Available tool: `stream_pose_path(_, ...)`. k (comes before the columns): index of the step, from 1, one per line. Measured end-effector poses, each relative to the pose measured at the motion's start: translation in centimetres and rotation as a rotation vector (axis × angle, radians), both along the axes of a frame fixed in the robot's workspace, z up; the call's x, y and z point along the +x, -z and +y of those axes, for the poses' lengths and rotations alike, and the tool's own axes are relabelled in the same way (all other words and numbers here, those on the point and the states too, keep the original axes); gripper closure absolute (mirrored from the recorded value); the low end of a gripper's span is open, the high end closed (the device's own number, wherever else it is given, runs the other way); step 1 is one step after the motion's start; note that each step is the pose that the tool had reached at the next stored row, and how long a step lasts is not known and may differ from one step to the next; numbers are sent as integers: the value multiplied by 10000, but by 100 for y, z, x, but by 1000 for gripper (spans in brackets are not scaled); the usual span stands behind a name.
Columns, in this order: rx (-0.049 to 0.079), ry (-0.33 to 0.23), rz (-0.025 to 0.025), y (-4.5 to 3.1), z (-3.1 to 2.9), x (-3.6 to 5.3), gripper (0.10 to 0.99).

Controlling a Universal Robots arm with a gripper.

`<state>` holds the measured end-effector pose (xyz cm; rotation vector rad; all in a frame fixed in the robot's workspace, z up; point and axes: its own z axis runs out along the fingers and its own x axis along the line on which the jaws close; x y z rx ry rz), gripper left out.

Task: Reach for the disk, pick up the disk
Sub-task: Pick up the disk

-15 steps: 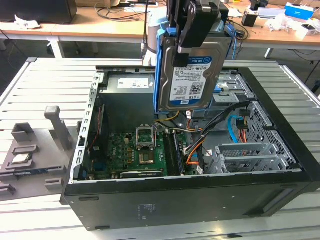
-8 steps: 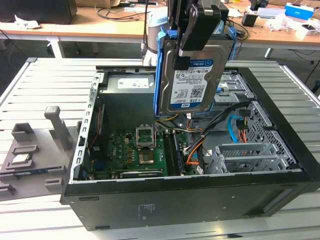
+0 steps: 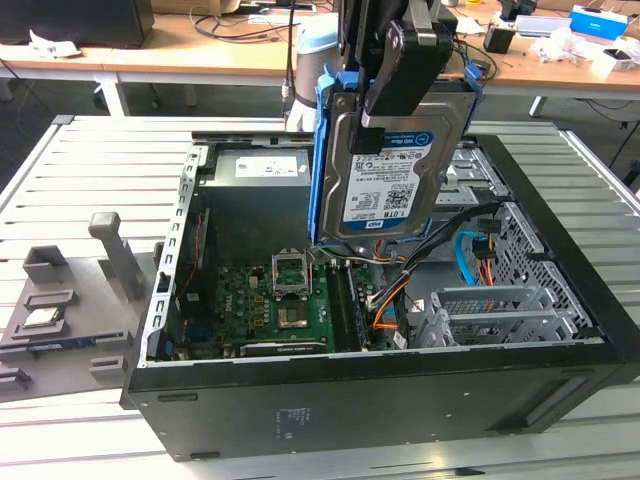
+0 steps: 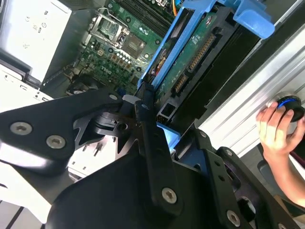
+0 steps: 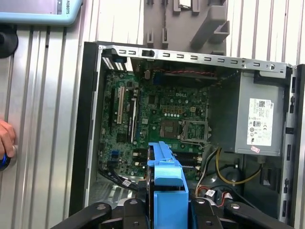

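Now my gripper clamped on disk — held upright above open computer case. Judgement: firm squeeze, straight vertical lift — clear of cables.

Slatted metal table; wooden desks behind, strewn with cables.

Open computer case on the slatted table. The disk hangs upright over the middle of the opening, clamped in the jaws of the gripper, and bars that passage. Toward the exterior view's right, a drive cage and orange and blue cables crowd the interior. The power supply fills the far corner. Free room lies above the motherboard. A grey fixture occupies the table at the exterior view's left. In the second wrist view, a person's hand lies on the table beside the case.
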<state>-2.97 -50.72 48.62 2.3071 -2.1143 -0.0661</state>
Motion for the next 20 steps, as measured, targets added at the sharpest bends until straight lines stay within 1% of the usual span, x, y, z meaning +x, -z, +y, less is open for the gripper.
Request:
stream_pose_path(3, 14, 0, 0, 0, -81, 0, 718)
stream_pose_path(5, 21, 0, 0, 0, -115, 0, 718)
stream_pose_path(8, 37, 0, -1, 0, -183, 0, 718)
stream_pose_path(11, 48, 0, 0, 0, -227, 0, 718)
stream_pose_path(12, 54, 0, 0, 0, -254, 0, 718)
stream_pose_path(17, 70, 0, 0, 0, -343, 0, 718)
stream_pose_path(18, 75, 0, 0, 0, -386, 0, 718)
stream_pose_path(20, 85, 0, -1, 0, -439, 1, 718)
